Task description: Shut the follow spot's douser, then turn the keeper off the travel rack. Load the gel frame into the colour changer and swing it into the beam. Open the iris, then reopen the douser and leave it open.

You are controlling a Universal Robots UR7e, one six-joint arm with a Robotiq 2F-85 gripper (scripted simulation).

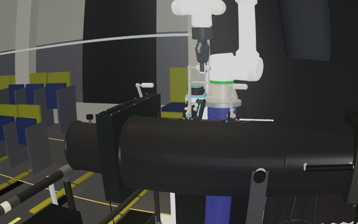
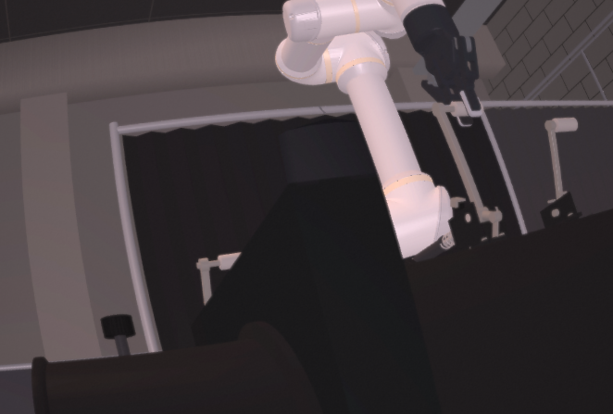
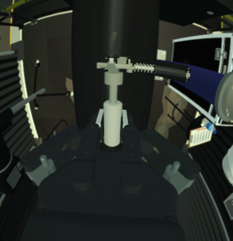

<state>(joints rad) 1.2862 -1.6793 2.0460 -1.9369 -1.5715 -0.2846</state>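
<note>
The douser lever is a thin pale rod rising from a pivot on top of the black follow spot barrel, ending in a white cross handle. A spring and dark damper join its pivot from the right in the wrist camera. A second pale lever with a handle stands on the black colour changer box further along the barrel. My gripper hangs straight down over the douser lever and is closed on its white handle.
My own arm's white base stands just right of the lever, on a blue pedestal. A small black knob sits on the barrel's front. Another short lever stands behind. Theatre seats fill the left.
</note>
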